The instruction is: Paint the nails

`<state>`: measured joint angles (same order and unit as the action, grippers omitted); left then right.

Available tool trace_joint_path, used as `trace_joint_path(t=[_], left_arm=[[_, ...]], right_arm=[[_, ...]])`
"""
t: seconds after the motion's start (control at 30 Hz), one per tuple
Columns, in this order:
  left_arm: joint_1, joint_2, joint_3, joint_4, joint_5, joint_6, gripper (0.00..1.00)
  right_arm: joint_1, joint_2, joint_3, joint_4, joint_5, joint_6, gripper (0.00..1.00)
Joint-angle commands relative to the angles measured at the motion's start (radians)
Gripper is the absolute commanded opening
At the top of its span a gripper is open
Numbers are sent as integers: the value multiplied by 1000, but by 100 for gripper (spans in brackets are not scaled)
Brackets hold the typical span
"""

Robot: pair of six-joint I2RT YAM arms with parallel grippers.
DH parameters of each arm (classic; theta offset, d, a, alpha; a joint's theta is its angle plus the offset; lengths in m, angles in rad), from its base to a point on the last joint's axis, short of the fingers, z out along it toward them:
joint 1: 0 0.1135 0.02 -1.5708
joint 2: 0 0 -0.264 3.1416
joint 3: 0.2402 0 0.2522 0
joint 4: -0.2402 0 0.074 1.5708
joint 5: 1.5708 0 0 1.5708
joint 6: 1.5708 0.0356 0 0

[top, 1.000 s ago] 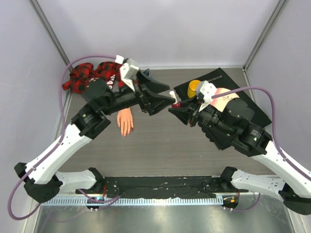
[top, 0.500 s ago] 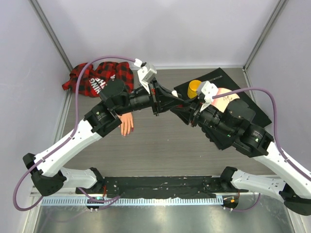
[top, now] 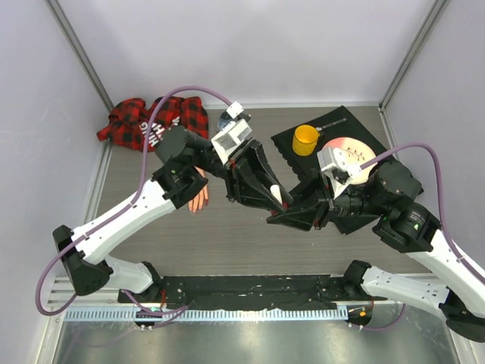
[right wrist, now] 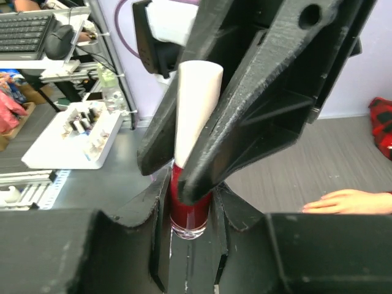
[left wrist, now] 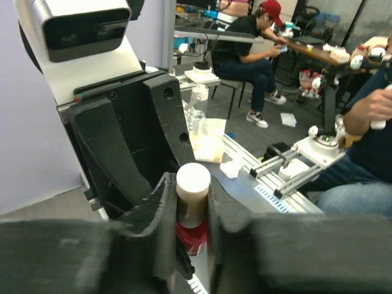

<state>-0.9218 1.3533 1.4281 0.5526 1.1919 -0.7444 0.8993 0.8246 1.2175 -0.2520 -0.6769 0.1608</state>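
Matched in build across left arm (top: 125, 220) and right arm (top: 402, 216): white-shelled near black bases (top: 79, 277) at the frame's lower corners, black from the round joints onward. Trailed by purple cables (top: 174, 97), looping at upper left and along the right edge. Topped at each wrist with a white camera block (top: 231, 139) bearing a dark window. Tipped, at left gripper (top: 279, 199) and right gripper (top: 274, 218), with matte black wedge fingers (left wrist: 162, 202), ridged with fine lines, pierced by round holes (left wrist: 168, 92)

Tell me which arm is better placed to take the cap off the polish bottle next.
Left, probably. The left gripper is shut on the white cap, the right gripper holds the red bottle below it, and the mannequin hand lies on the left arm's side.
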Motion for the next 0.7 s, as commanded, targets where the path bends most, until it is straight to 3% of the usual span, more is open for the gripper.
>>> trace_joint_path(t=[0.0,0.03,0.07,0.1,0.17,0.23,0.37,0.5,0.67], left_arm=[[-8,-43,54,-343,-39,167,45],[-9,-65,84,-458,-108,277,60],[-11,-84,92,-621,-159,354,64],[-9,-132,91,-663,-202,455,67],[-9,-173,81,-749,-363,514,74],[-11,-218,69,-776,-504,553,75],[-11,-247,54,-746,-751,492,75],[-11,-244,37,-697,-851,444,74],[-11,-218,35,-631,-854,387,72]], right_arm=[[1,-25,-4,114,68,-46,1],[1,-28,-1,99,101,-73,1],[1,-30,4,71,138,-84,1],[1,-35,8,57,201,-101,1],[1,-41,14,25,269,-136,1],[1,-42,19,5,345,-155,1],[1,-32,28,-4,422,-191,1],[1,-7,42,-12,456,-205,1],[1,11,51,-29,468,-207,1]])
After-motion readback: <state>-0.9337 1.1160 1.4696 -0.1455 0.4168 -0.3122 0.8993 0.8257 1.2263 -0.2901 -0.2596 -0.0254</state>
